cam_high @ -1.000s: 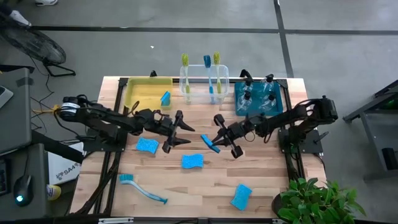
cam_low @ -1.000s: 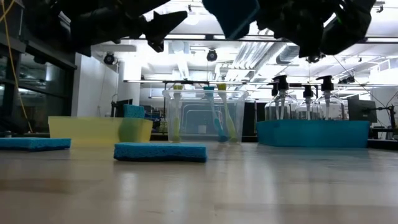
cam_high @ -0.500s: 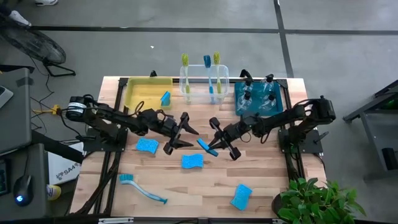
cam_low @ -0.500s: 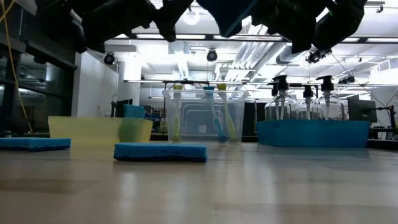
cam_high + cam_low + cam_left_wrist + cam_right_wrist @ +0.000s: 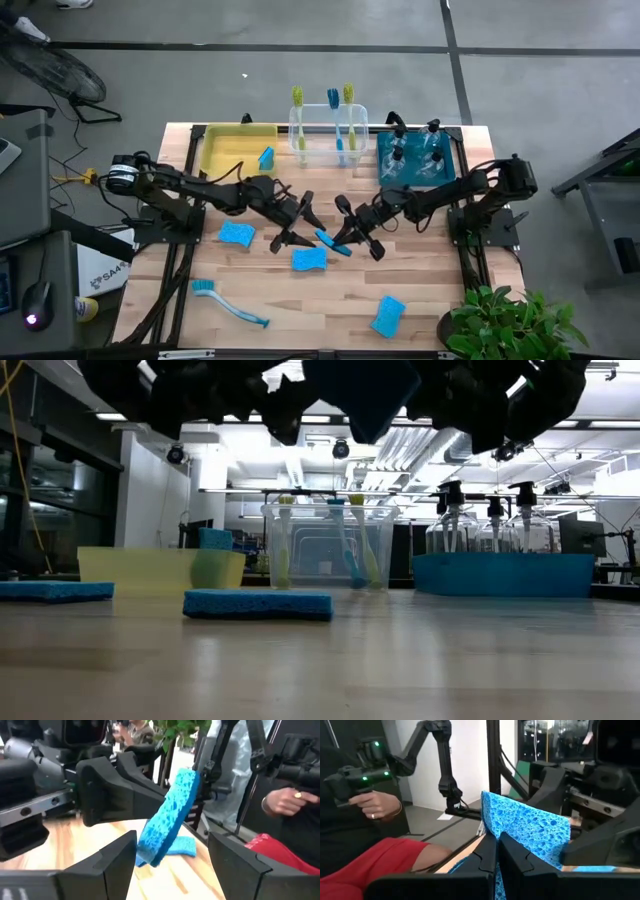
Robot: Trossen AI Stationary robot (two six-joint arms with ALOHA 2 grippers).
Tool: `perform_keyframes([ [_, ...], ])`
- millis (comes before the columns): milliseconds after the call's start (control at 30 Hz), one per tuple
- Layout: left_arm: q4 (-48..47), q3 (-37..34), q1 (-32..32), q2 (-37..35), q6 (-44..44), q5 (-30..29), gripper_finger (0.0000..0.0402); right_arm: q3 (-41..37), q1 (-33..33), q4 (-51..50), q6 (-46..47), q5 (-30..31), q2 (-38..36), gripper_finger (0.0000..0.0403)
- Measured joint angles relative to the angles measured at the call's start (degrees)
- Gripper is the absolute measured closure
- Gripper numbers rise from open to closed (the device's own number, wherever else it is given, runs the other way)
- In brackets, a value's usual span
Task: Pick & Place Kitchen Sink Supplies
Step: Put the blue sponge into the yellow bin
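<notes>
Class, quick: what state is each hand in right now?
Left hand: open, fingers either side of the sponge, not gripping.
Right hand: closed on the sponge.

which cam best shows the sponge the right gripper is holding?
Right wrist view: the sponge is large in mid-frame, pinched at one edge by the shut right gripper. Left wrist view shows it tilted between the open left gripper's fingers. High view shows a small blue sliver; low view only a dark underside.

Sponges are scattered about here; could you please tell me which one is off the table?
The sponge pinched in the right tool, mid-table, between the left tool's open fingers; the other sponges lie flat or sit in the yellow bin.
</notes>
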Motion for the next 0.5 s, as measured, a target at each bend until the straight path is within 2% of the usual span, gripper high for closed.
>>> perform_keyframes([
  [400, -7.07, 2.76, 0.02, -0.02, 2.73, 0.06, 0.0162, 0.00, 0.02, -3.34, 0.14, 1.61, 0.00, 0.0403],
  [500, -7.47, 2.76, 0.02, -0.02, 2.73, 0.09, 0.0176, 0.00, 0.02, -3.60, 0.01, 1.61, 0.00, 0.0403],
])
